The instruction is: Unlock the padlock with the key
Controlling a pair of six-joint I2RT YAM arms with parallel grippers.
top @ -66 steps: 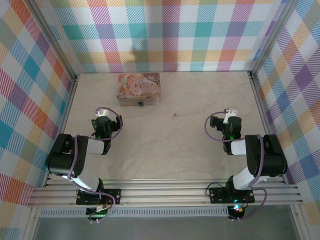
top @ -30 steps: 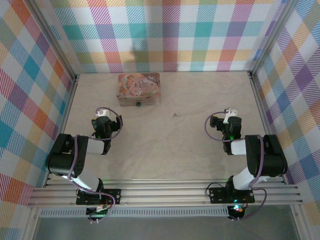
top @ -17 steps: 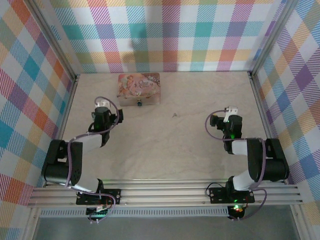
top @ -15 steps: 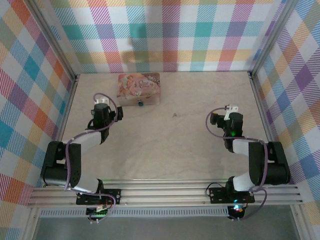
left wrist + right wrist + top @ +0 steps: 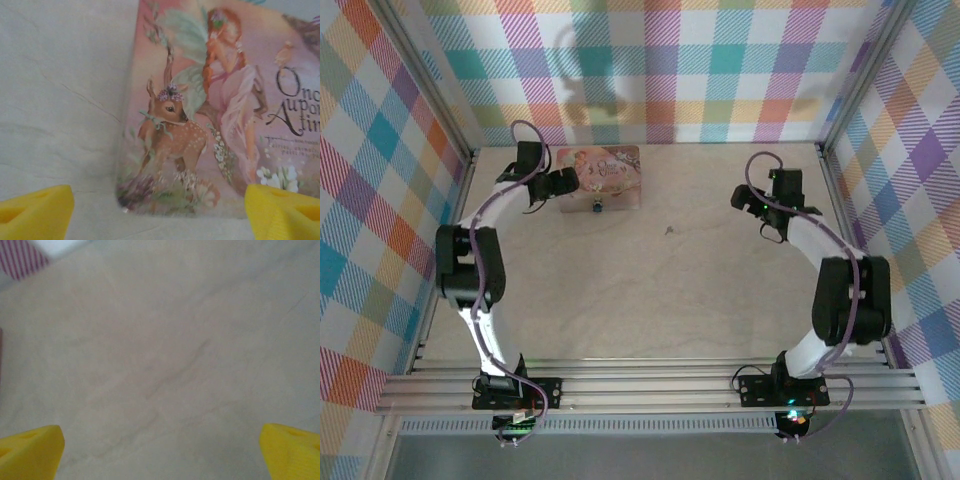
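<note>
Both arms have swung out from their folded pose by the near edge and now reach toward the far end of the table (image 5: 650,300). In the top view the left pincer (image 5: 563,184) hangs over the left end of the pink tin (image 5: 605,172), which lies at the far side of the table close to the plaid back wall (image 5: 660,70). The right pincer (image 5: 757,207) is out over bare marble-look table at the far right, well apart from the tin. The padlock (image 5: 599,207), a tiny blue-green speck, sits right against the tin's near side, about midway along it. The key (image 5: 669,230) lies alone on the table, to the right of the padlock and a little nearer, between the two pincers and touched by neither. In the left wrist view the left pincer (image 5: 159,212) is spread wide, its yellow fingertips (image 5: 35,210) at the lower corners with nothing held between them. Beneath it is the tin's lid, painted with a fawn and a winged, red-haired girl, with pale table to its left. In the right wrist view the right pincer (image 5: 161,452) is likewise spread wide and holds nothing. It sits over bare table, with a scrap of striped wall at the far left corner.
</note>
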